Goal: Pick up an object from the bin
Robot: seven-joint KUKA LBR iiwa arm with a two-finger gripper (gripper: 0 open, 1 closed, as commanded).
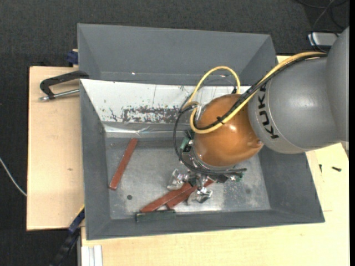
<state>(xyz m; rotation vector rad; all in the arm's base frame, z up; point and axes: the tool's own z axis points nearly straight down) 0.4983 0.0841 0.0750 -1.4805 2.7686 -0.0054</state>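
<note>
We log a single legible marking: the brand "KUKA", in black capital letters, running crosswise around the rounded grey housing of the robot arm [299, 104], just beside its orange wrist cover [224, 134].

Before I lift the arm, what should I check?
1. Gripper low at the right end of the red-brown strip: ok.
2. Strip actually gripped: cannot tell.
3. Dark bar by the front wall free of the strip's left end: cannot tell.
4. Second red-brown stick lies well apart, at the left: ok.
5. Orange wrist cover apart from the walls of the bin: ok.
</note>
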